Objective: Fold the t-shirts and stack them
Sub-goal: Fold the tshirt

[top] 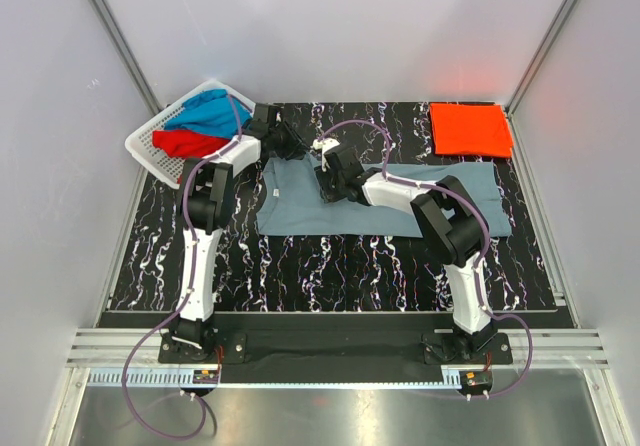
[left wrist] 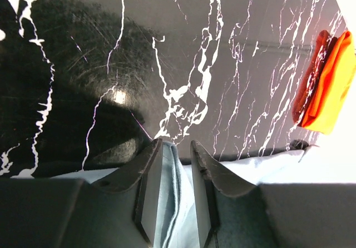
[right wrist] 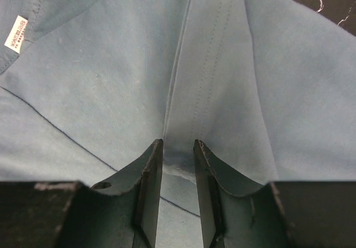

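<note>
Left gripper (left wrist: 177, 148): the jaws stand a narrow gap apart, and a raised fold of the dull grey-blue cloth t-shirt (right wrist: 105, 87) stands in that gap; they are closing on it at the garment's edge but do not grip it yet. Bare black table with white marble veining (top: 330, 266) lies just beyond the fingertips in the left wrist view.

Right gripper (right wrist: 177, 148): the jaws stand part open at a ridge of the same t-shirt. The cloth rises to them in a tent-like crease, with a stitched seam running away toward 12 o'clock. A small white sewn-in label (right wrist: 15, 34) shows at 10 o'clock in the right wrist view.

In the top view the grey-blue t-shirt lies spread flat across the middle of the table, long side running from 9 to 3 o'clock. The left arm reaches its far corner at 10 o'clock, and the right arm lies across it with its wrist over the far half.

Well apart from this garment, at 1 o'clock on the table, lies the folded orange-red cloth t-shirt (top: 470, 129), a neat rectangle near the far right corner. At 10 o'clock stands the white slotted plastic basket (top: 140, 146), tilted at the table's far left corner. It holds the crumpled bright blue cloth t-shirt (top: 205, 114) and, touching it on the near side, the crumpled red cloth t-shirt (top: 185, 143).
</note>
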You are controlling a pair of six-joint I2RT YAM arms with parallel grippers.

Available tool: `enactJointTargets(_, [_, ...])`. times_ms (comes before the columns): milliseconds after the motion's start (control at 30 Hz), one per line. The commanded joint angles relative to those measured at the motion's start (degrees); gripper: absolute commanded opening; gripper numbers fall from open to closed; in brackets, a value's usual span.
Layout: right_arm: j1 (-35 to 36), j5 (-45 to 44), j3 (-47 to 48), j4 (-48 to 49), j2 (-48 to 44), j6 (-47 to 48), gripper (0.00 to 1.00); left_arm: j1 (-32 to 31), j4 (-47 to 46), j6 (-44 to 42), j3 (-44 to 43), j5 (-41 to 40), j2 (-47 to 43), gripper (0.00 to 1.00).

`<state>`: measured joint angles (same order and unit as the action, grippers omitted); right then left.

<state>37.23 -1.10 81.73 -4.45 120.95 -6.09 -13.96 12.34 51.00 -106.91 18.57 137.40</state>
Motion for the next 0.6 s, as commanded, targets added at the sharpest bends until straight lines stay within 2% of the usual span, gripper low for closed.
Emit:
enactJointTargets(0, [1.0,-2.2,1.7,0.2,-0.5,1.8,0.36,0.2,-1.2,0.1,-1.6,1.8,0.7,0.31])
enactJointTargets(133, [1.7,-1.4,0.4,1.5,-1.7,2.3,0.36,0.2,-1.7,0.1,-1.5,2.3,0.7,0.21])
enactJointTargets(333, [2.5,-3.5,-0.6,1.6,-1.6,2.9,0.36,0.2,-2.0,0.0,-1.7,2.4,0.6,0.02])
enactJointTargets(433, [2.8,-5.5,-0.2,1.3,-1.1,3.7,0.36,0.2,-2.1,0.1,-1.7,2.7,0.6,0.0])
enactJointTargets(567, [2.9,-8.4,-0.4,1.5,-1.7,4.1,0.14,0.2,-2.1,0.1,-1.8,3.0,0.2,0.0])
